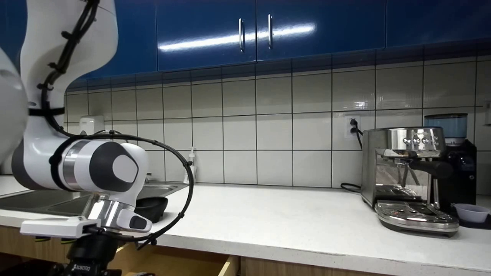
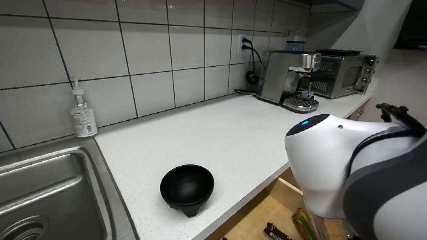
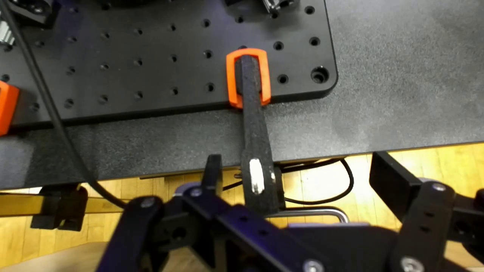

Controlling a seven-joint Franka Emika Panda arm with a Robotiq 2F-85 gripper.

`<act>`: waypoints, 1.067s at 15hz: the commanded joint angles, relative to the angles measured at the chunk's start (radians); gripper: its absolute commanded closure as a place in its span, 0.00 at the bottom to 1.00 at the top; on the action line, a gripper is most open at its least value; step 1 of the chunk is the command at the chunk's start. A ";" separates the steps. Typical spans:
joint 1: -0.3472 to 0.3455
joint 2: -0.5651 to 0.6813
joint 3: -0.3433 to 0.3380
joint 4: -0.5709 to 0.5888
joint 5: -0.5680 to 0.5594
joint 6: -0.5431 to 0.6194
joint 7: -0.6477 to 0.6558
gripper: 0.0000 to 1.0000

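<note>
Fingers (image 3: 393, 185) spread wide, nothing held. In the gap between them, in the wrist view, a bent metal bar (image 3: 319, 211) is seen, partly covered; likely the pull of the drawer (image 2: 285, 193), but no contact is shown and depth can't be told. Bar clamp (image 3: 255, 132) also lined up with that gap, not gripped. It is hooked over the edge of the perforated plate (image 3: 155, 79) and the dark stand (image 3: 408, 75), presumably so the plate is kept from sliding; orange cap (image 3: 231, 79) set on the plate top, probably so the surface is spared.

In both exterior views the drawer is pulled out, so its inside is exposed; wrapped snack bars (image 2: 276, 231) are laid flat in it. Robotiq housing (image 1: 86, 253) is seen low, near the drawer.

Black footed bowl (image 2: 186, 186) is stood upright on the counter (image 2: 217, 133) near the sink (image 2: 107, 186), propped level by its stubby legs. Espresso machine (image 2: 277, 76) is set near the wall outlet (image 2: 241, 43), probably so its cord can reach. Pump bottle (image 2: 83, 120) is placed by the sink, presumably for hand washing.
</note>
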 commanded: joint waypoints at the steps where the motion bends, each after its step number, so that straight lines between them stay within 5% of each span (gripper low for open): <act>1: 0.030 0.063 0.010 0.013 0.004 0.133 0.101 0.00; 6: 0.050 0.153 -0.027 0.030 -0.006 0.312 0.178 0.00; 16: 0.067 0.122 -0.097 0.003 -0.017 0.525 0.197 0.00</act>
